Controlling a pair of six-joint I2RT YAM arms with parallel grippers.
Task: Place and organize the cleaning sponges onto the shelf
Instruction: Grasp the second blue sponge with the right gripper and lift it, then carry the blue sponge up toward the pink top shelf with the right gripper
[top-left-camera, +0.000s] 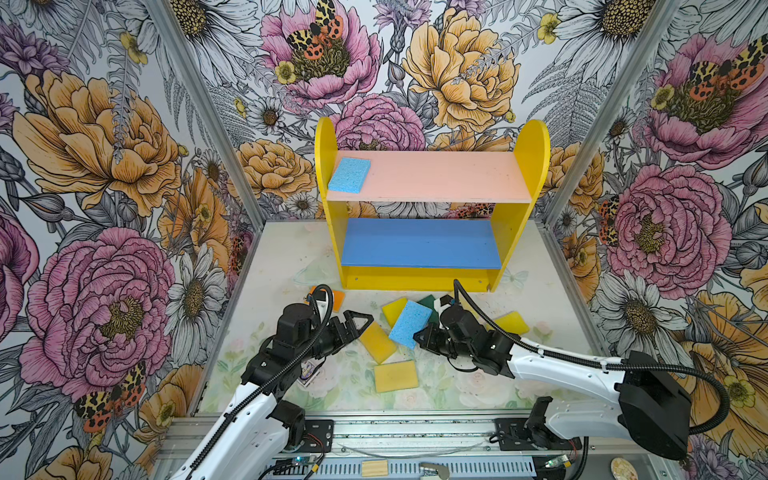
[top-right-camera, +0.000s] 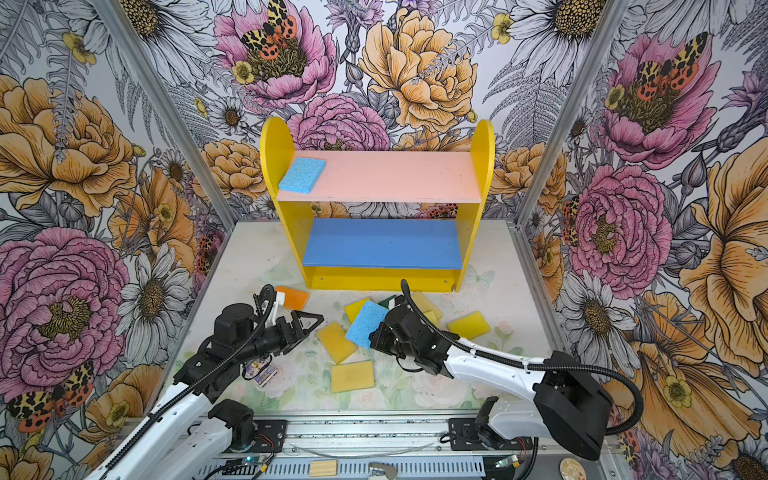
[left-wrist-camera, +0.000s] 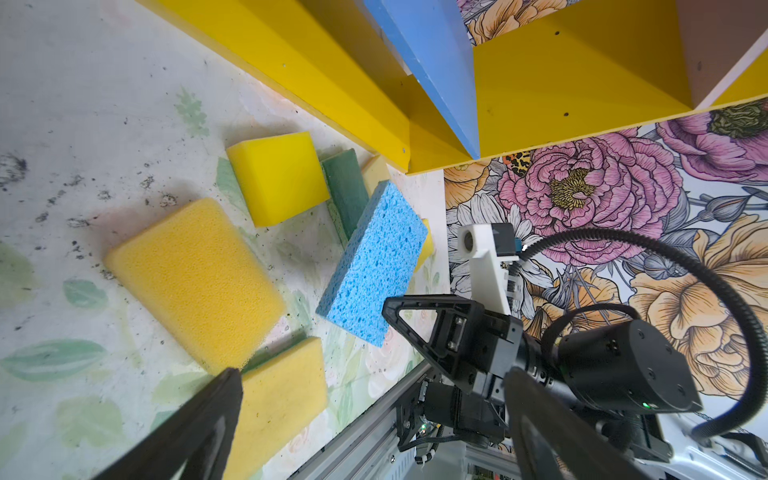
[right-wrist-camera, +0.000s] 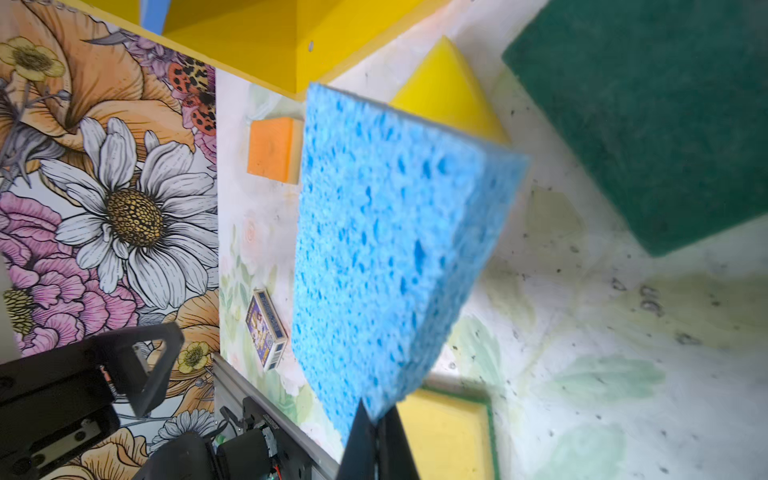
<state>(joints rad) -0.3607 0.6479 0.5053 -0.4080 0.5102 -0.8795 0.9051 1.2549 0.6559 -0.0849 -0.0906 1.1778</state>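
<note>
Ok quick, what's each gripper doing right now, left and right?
Left gripper: open, holding nothing.
Right gripper: shut on the light blue sponge, lifted off the table.

There's a small purple printed packet (right-wrist-camera: 266, 330) lying flat on the floral tabletop (top-left-camera: 457, 395), just behind the aluminium rail (top-left-camera: 415, 430). On the rail's near side sits a pale wooden block (top-left-camera: 375, 467). Beyond the rail, dark specks dot the tabletop, and bold flower wallpaper (top-left-camera: 104, 166) covers the walls.
</note>
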